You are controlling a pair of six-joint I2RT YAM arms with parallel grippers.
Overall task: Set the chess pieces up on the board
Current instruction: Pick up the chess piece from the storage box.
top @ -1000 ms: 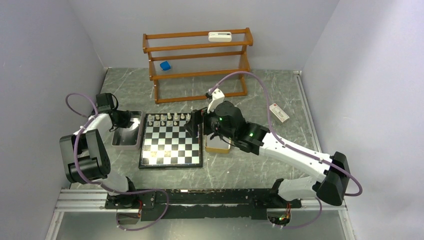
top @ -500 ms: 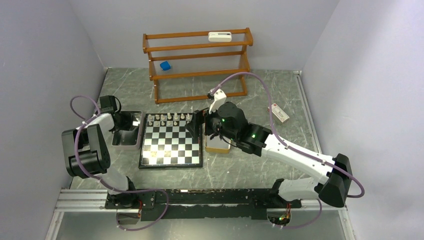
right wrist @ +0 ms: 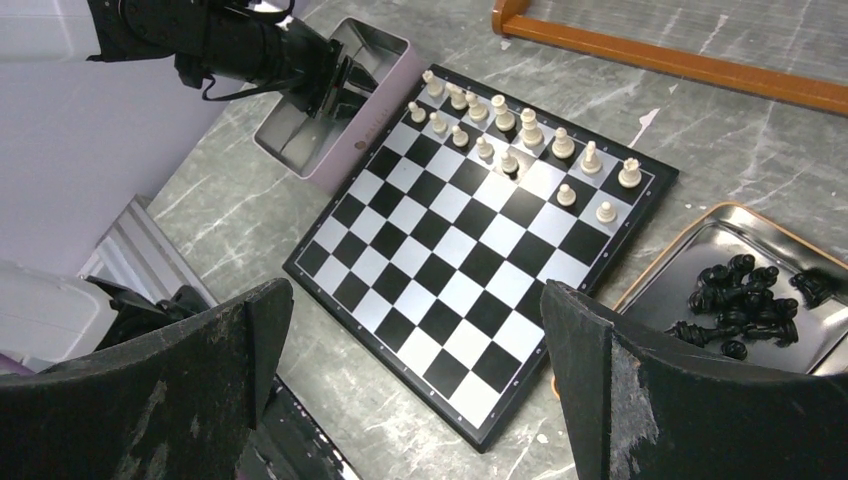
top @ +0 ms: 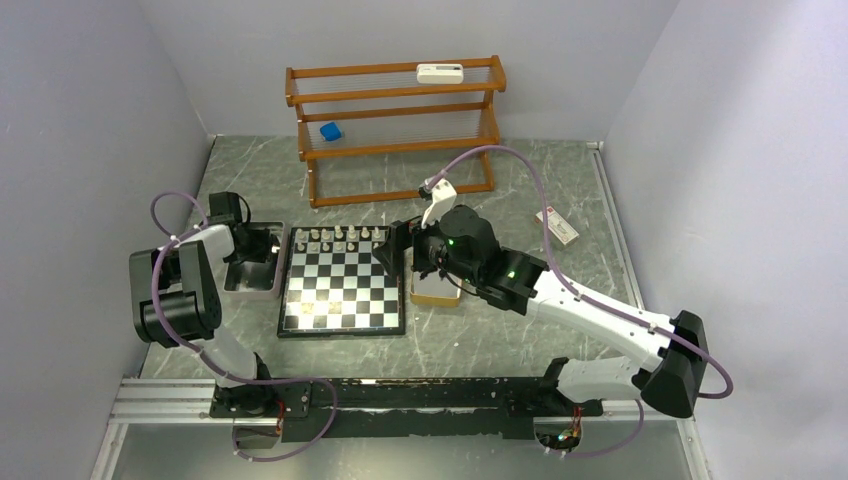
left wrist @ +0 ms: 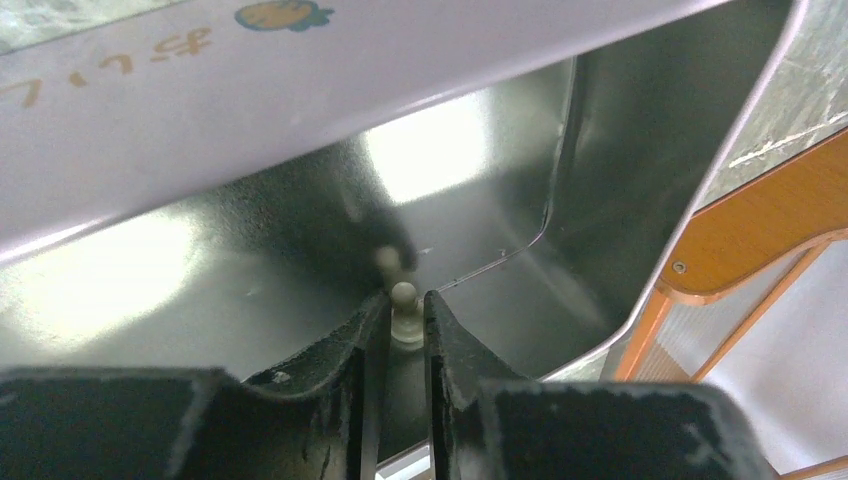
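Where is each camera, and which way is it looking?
Top external: high behind the arms, looking down at the board; both arms show.
Left wrist: on the left arm, peering into a metal tray; left gripper flanks a cream pawn.
Right wrist: on the right arm, looking down over the board; right gripper wide open.
Shared: top and right wrist both see the board and left gripper.
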